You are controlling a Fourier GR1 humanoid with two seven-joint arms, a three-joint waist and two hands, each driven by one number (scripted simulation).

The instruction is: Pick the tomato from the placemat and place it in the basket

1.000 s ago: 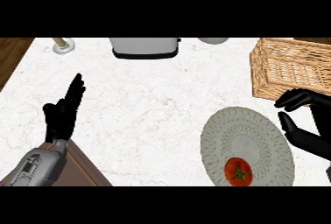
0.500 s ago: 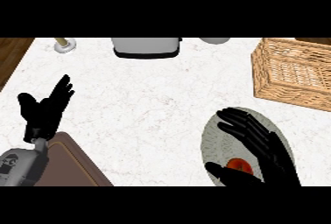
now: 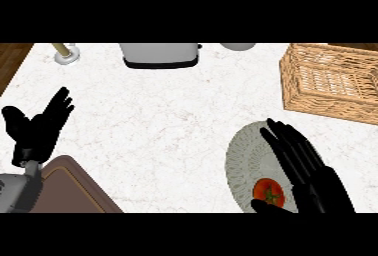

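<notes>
A red tomato (image 3: 266,193) with a green stem lies near the front of a round grey-green placemat (image 3: 244,160) at the lower right. My right hand (image 3: 306,167) hovers over the mat, fingers straight and pointing away, its thumb (image 3: 267,207) just in front of the tomato; the hand is open and not closed on it. A wicker basket (image 3: 330,82) stands at the far right of the white counter. My left hand (image 3: 38,127) rests open at the left edge, fingers up.
A grey toaster (image 3: 161,54) stands at the back centre, with a small stand (image 3: 65,53) at the back left and a pale round object (image 3: 238,46) at the back edge. A brown board (image 3: 70,187) lies at the lower left.
My right hand swung from beside the basket onto the placemat and has now slid slightly right, uncovering the tomato. My left hand shifted left and lower.
</notes>
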